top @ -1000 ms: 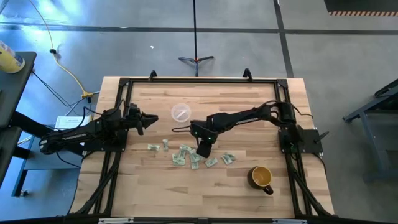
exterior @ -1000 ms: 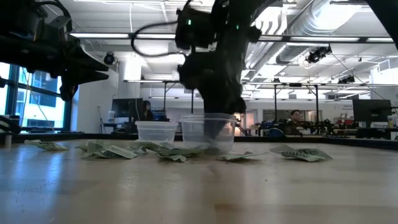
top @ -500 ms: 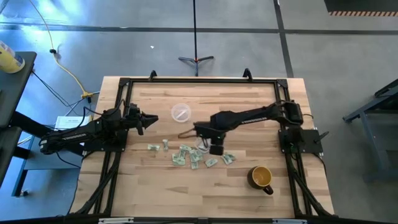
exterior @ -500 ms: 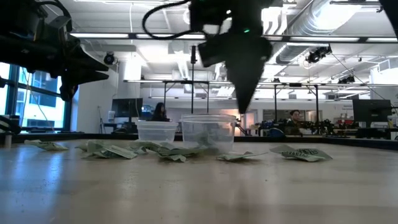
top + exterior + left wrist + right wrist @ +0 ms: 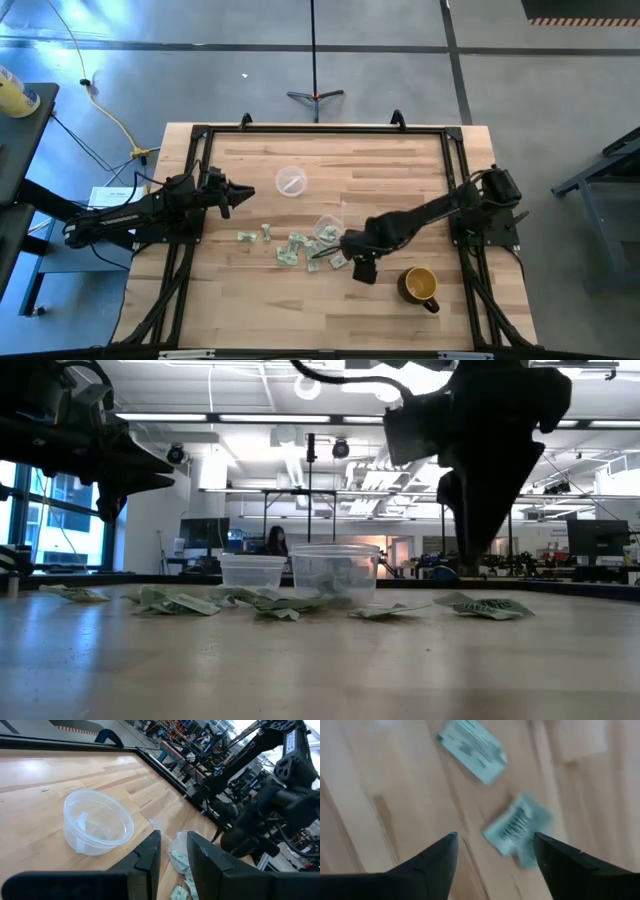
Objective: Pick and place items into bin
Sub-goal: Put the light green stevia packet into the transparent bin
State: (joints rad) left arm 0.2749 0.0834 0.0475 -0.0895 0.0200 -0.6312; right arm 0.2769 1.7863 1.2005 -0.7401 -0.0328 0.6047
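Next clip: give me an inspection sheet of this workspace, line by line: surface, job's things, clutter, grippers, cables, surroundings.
Surface: pale wooden table inside a black frame.
Job's things: pale green items scattered mid-table; clear bin upright among them, something pale inside.
Clutter: second clear tub farther back; dark mug near the right arm.
Grippers: right gripper open, empty, above two loose items; left gripper slightly open, empty, off at the table's left.
Cables: yellow cable on the floor at left.
Surroundings: grey floor, a stand behind the table; a person far back in the room.
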